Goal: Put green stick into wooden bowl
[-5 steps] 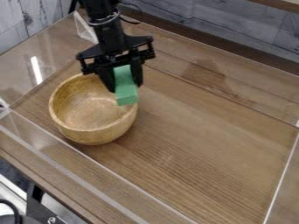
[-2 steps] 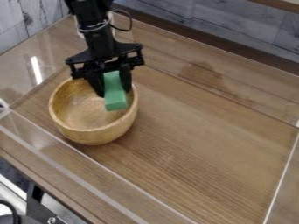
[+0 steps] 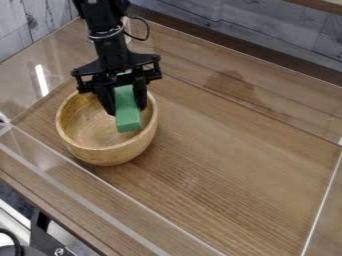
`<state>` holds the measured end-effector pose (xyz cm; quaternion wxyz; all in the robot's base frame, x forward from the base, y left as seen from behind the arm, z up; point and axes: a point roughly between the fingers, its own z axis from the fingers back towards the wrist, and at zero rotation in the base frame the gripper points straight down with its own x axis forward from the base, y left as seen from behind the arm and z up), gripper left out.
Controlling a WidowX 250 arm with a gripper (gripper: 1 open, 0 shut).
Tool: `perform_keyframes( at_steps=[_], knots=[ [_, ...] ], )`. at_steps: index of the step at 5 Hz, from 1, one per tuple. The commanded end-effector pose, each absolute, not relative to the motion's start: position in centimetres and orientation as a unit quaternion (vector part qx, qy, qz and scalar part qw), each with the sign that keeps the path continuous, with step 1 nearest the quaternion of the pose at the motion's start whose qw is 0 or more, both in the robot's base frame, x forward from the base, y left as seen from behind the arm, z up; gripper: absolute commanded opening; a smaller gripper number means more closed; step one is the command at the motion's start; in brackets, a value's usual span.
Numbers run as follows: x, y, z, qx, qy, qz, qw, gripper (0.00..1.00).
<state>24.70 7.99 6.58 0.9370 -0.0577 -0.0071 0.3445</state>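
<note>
We note the black two-fingered gripper (image 3: 122,88) pointing straight down over the right half of the bowl, its fingers drawn in tight on the small flat bright-green rectangular stick (image 3: 127,108). The stick hangs nearly upright from the jaws, slightly tilted, its upper end pinched between the fingers and its lower end dipping below the rim line on the bowl's right side. We cannot tell whether that lower end touches the inner wall or floor.

The round light-tan wooden bowl (image 3: 83,131) sits on the left part of the table, thick-walled, grain visible inside. Apart from the green stick's lower end we see nothing in it; the floor of the bowl shows bare wood.

The black arm (image 3: 102,22) rises from the gripper toward the top left edge of the view.

Around this, the brown wood-grain tabletop (image 3: 227,150) extends to the right and front. A clear plastic wall (image 3: 160,205) borders the table along the front and sides. A grey planked wall (image 3: 254,25) stands behind.
</note>
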Motion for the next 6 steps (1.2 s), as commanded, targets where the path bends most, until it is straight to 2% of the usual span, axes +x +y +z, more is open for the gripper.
perform_keyframes(
  at_steps=[1, 3, 4, 6],
  knots=[
    [25.12, 8.16, 7.26, -0.049, -0.014, 0.34, 0.939, 0.0],
    [24.75, 8.01, 7.03, -0.036, 0.008, 0.338, 0.94, 0.0],
    [24.57, 8.01, 7.09, -0.029, 0.018, 0.336, 0.941, 1.0],
    [24.74, 7.83, 7.82, -0.03, 0.029, 0.335, 0.941, 1.0]
  ],
)
